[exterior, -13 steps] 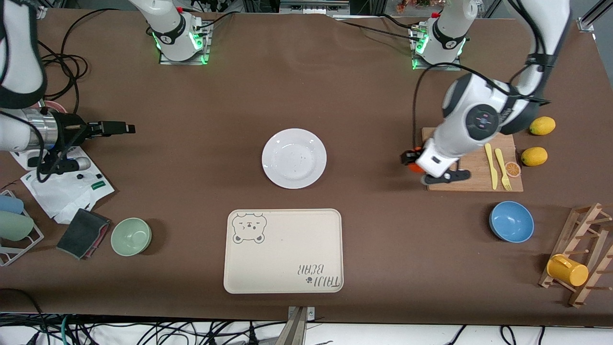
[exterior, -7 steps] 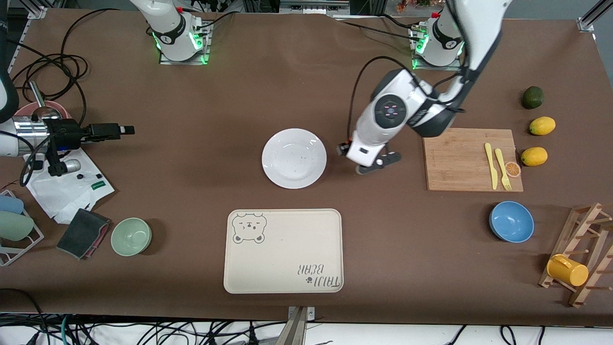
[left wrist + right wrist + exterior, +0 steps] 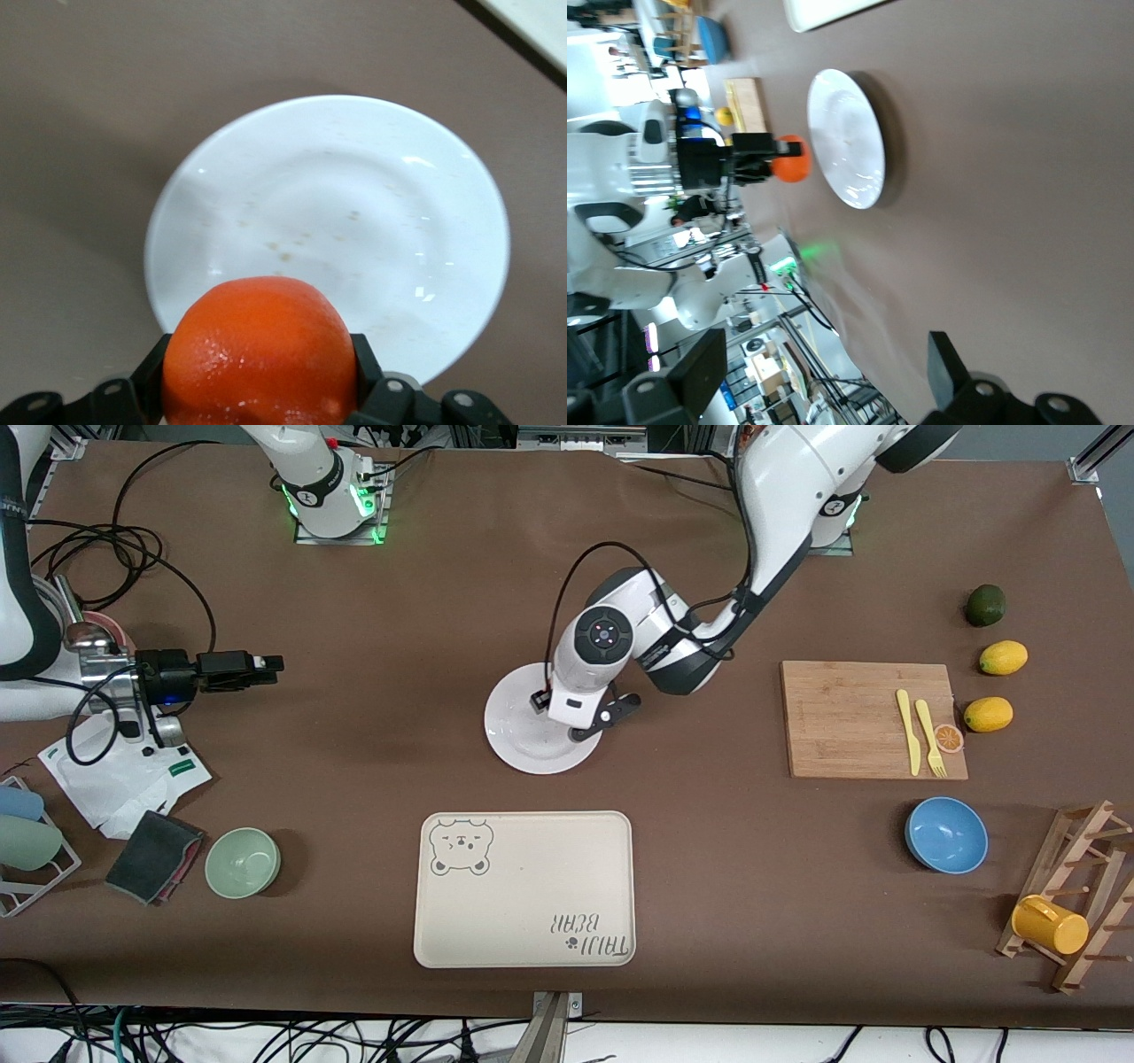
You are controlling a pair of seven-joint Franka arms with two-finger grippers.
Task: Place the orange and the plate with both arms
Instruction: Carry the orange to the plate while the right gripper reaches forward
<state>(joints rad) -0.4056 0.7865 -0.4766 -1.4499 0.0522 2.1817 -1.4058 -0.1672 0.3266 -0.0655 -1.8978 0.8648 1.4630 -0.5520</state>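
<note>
Front view: the orange is hidden under the left arm's wrist housing; it shows only in the wrist views. In the left wrist view the orange [image 3: 260, 351] fills the lower edge and is cut off there, and only the upper parts of the finger pads [image 3: 149, 372] show on either side of it. Right wrist view: the right gripper's own fingertips show at the bottom of the frame.

Left arm: comes from its base at the left arm's end of the table, elbow high, forearm bent down toward the table centre, wrist pointing down. Left gripper [image 3: 580, 717] hangs over the plate [image 3: 518, 740], above its middle. Jaws fairly wide, clamped on the orange, one finger each side.

Orange vs. gripper: seated between the fingers, touching both, held clear above the plate. Right wrist view confirms: orange [image 3: 790, 159] in the left gripper [image 3: 764, 159], apart from the plate [image 3: 847, 138] surface.

Plate: flat on the table near its centre, farther from the front camera than the bear-printed tray [image 3: 524, 887], well apart from the cutting board [image 3: 842, 722].

Right arm: moves slowly. Right gripper [image 3: 266, 664] is tilted partly downward, pointing toward the plate, well apart from it, toward the right arm's end. Fingers [image 3: 950, 367] spread wide, holding nothing.
</note>
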